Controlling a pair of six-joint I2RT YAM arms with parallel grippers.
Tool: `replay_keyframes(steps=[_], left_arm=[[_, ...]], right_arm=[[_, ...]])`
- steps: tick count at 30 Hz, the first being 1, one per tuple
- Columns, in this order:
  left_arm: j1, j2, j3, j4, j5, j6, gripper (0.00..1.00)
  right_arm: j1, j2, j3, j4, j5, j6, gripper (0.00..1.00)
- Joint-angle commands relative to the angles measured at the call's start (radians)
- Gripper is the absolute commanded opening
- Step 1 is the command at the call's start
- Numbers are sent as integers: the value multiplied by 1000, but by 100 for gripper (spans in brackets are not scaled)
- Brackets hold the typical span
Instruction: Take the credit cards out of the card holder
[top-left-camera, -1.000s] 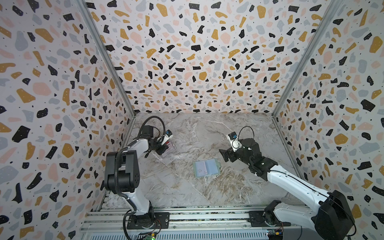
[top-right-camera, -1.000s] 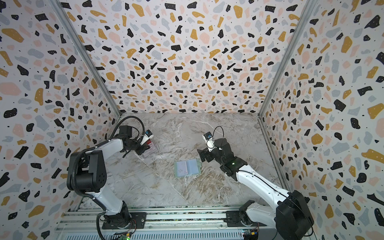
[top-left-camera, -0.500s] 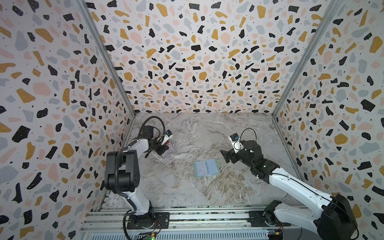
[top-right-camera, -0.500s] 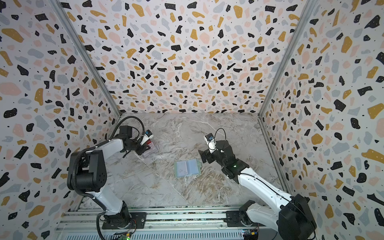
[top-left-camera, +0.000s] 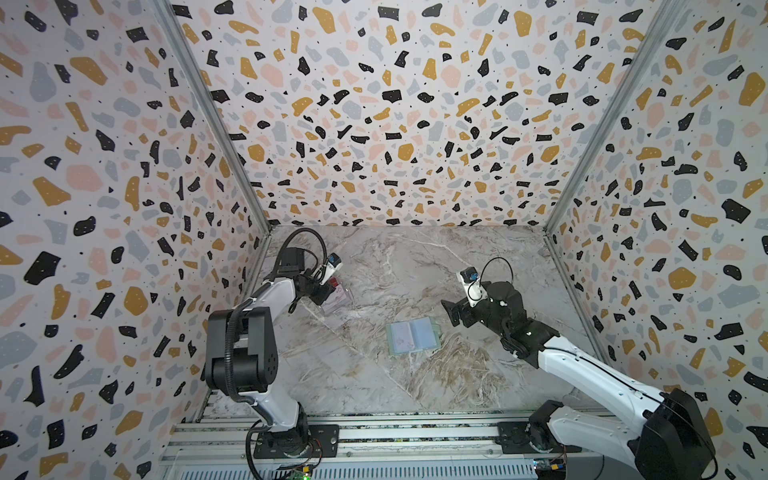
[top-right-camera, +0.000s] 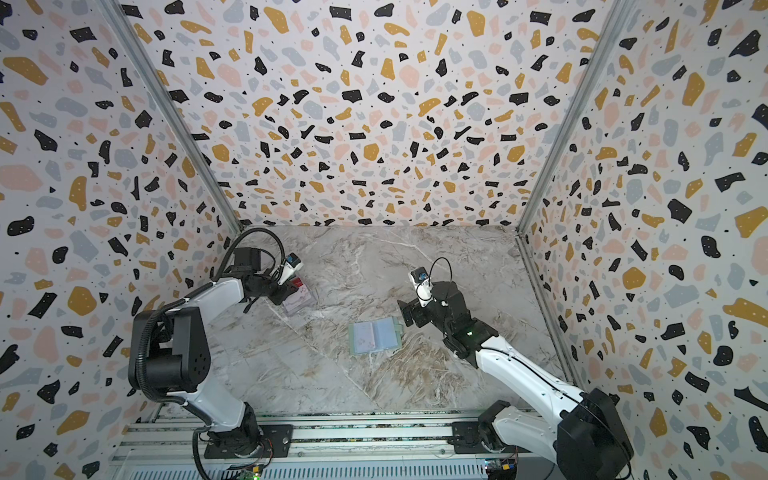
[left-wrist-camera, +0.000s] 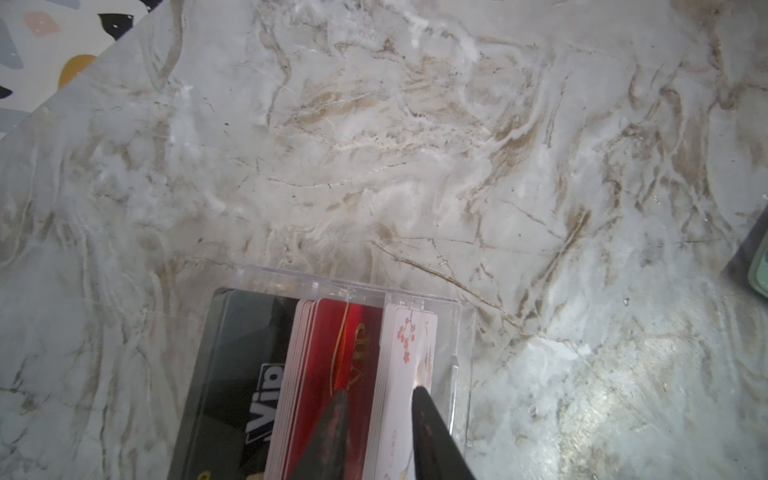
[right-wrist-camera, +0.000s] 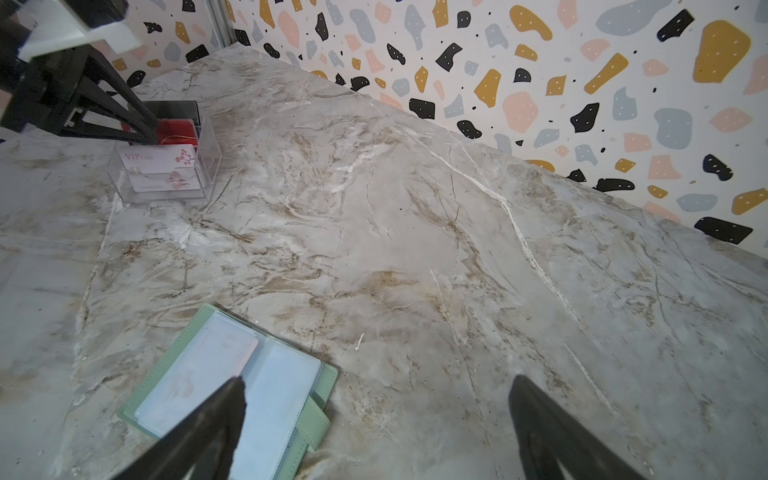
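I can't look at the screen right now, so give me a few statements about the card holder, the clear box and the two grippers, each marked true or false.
The card holder lies open on the table. True.
The right gripper is shut on a card. False: its jaws stand wide open and empty, near the holder.
Every sleeve is empty. False: a white-pink card sits in one sleeve.
The clear box holds a black card, red cards and white cards. True.
The left gripper hovers over the holder. False: it is at the clear box.
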Motion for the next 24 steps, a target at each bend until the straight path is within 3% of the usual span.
replay_keyframes(steps=[1, 10, 13, 18, 24], left_arm=[[6, -42, -20, 53, -27, -45, 31], [4, -125, -22, 56, -35, -92, 37], [-8, -187, -56, 103, -92, -154, 40], [-72, -283, -87, 101, -207, -244, 42], [-184, -373, -130, 80, -265, -381, 45]], right_arm=[[5, 9, 19, 5, 2, 16, 99], [11, 56, 52, -10, -18, 54, 99], [13, 85, 77, -34, -35, 66, 99], [30, 125, 102, -44, -48, 67, 99], [45, 156, 131, -51, -56, 54, 99]])
